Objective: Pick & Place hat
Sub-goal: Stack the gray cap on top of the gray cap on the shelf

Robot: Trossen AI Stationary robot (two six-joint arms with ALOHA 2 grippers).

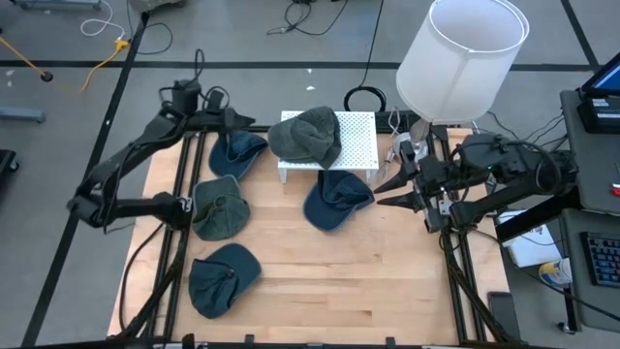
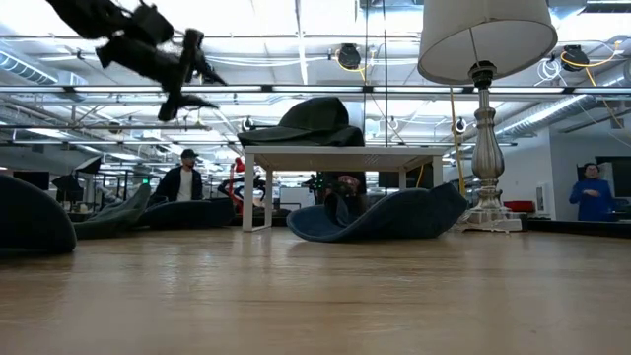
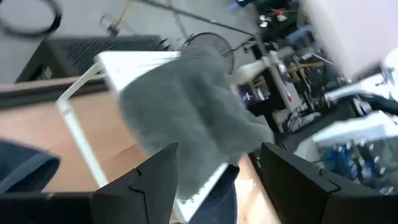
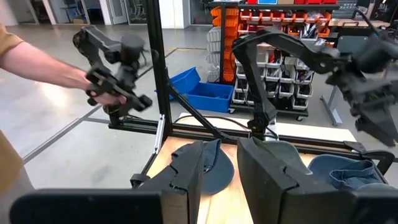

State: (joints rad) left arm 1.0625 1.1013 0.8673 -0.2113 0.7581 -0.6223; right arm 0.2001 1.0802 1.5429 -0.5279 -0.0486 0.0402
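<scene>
Resting on the small white perforated stand point(image 1: 358, 136) at the far side of the wooden desk point(image 1: 368, 291), the crumpled grey-green fabric cap point(image 1: 308, 136) lies apart from four more caps on the boards. It looks light, soft and floppy, likely to sag and slide, so its thicker folded crown or stiffer brim seems the best place to pinch. The left gripper point(image 3: 217, 180) faces it with fingers spread wide, holding nothing. The right gripper point(image 1: 387, 192) hovers near the white lamp point(image 1: 460, 58), fingers parted and empty.
</scene>
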